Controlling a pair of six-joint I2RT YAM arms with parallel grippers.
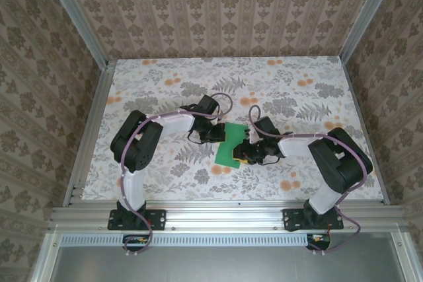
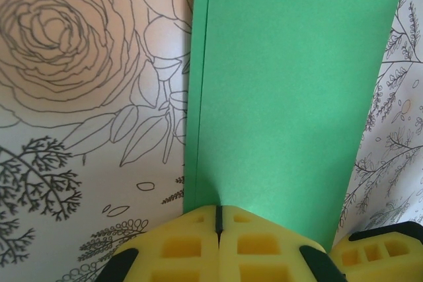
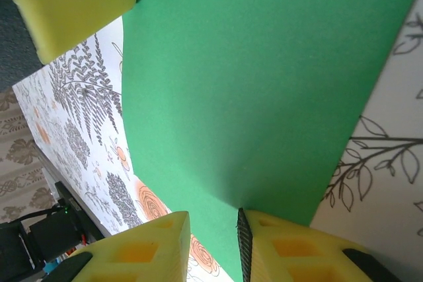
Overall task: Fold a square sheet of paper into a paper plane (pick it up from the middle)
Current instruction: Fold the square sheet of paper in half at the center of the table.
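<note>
The green sheet of paper [image 1: 230, 146] lies flat on the floral tabletop, doubled over into an upright rectangle. In the left wrist view the paper [image 2: 284, 97] shows a thin strip of lower layer along its left edge. My left gripper [image 2: 218, 219] is shut, its yellow tips resting on the paper's near end; from above it [image 1: 221, 133] sits at the sheet's upper left. My right gripper [image 3: 213, 219] is open, its jaws a finger-width apart over the paper [image 3: 251, 84], the right pad at the sheet's edge. From above it [image 1: 246, 155] is at the sheet's right side.
The floral tabletop [image 1: 165, 84] is boxed in by aluminium rails [image 1: 92, 130] and patterned walls on three sides. Both arms bend inward from their bases at the near edge. The other arm's yellow finger [image 3: 73, 4] reaches into the right wrist view's top left corner.
</note>
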